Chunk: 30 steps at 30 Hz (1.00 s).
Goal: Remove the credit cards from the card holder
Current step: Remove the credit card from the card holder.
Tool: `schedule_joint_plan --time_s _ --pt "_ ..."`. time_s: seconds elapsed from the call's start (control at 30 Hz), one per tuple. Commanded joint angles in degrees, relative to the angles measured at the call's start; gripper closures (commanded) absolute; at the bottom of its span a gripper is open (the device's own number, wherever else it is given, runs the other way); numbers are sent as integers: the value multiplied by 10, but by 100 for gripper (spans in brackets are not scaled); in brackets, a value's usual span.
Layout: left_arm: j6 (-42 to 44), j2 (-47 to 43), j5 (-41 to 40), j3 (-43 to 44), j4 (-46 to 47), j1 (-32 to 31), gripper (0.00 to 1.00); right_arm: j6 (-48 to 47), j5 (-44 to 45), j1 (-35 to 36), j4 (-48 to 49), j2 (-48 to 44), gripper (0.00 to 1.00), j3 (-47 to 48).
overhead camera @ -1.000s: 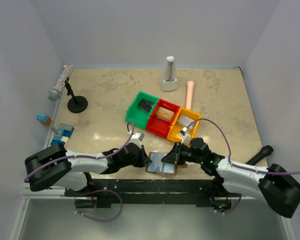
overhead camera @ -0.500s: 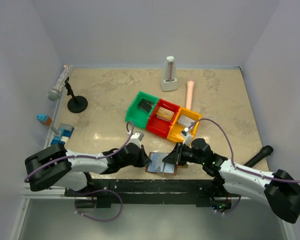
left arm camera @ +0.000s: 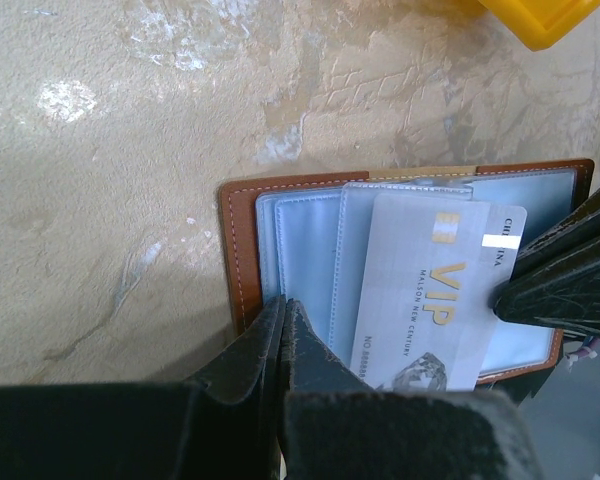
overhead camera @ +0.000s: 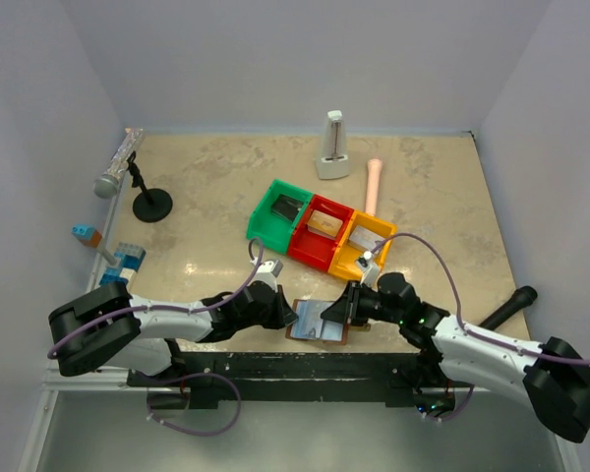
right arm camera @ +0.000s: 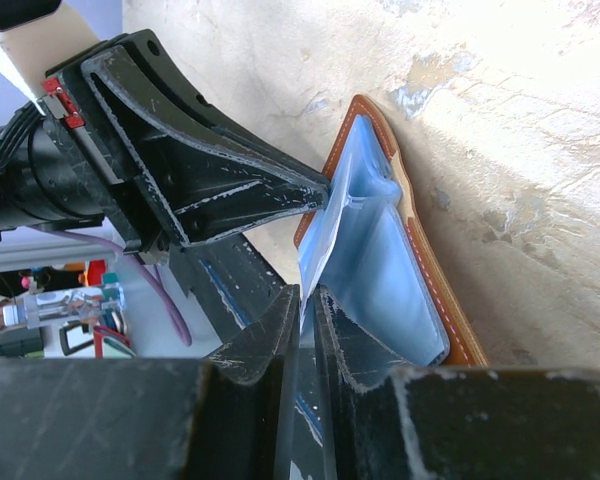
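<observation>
The card holder (overhead camera: 313, 321) lies open at the table's near edge, brown rim and pale grey-blue panels (left arm camera: 300, 240). A pale VIP card (left arm camera: 420, 300) with gold letters sticks out of its right pocket. My left gripper (overhead camera: 287, 315) is shut, its tips (left arm camera: 283, 305) pressed on the holder's left panel beside the brown edge. My right gripper (overhead camera: 340, 313) is shut on the card's edge (right arm camera: 313, 262), seen edge-on in the right wrist view. The holder's inner panel (right arm camera: 390, 270) lies just beyond my right gripper (right arm camera: 310, 298).
Green (overhead camera: 278, 213), red (overhead camera: 320, 236) and yellow (overhead camera: 364, 246) bins stand just behind the holder. Further off are a white stand (overhead camera: 332, 147), a pink cylinder (overhead camera: 374, 185), a microphone on a stand (overhead camera: 149, 202), blue blocks (overhead camera: 128, 262) and a black handle (overhead camera: 506, 307).
My right gripper has shifted slightly to the right with the card in it. The left gripper and the card holder have stayed put.
</observation>
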Motion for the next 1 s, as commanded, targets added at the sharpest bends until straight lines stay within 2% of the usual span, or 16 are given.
schedule_joint_plan --time_s 0.0,0.37,0.57,0.97 --pt "7 14 -14 -21 -67 -2 100 -10 15 -1 -2 -27 84 10" --pt "12 14 -12 -18 -67 -3 100 -17 9 -3 -16 -28 83 15" --pt "42 20 24 -11 -30 -3 100 -13 0 -3 13 5 76 21" --pt "54 45 43 0 -11 -6 100 1 -14 -3 73 69 73 33"
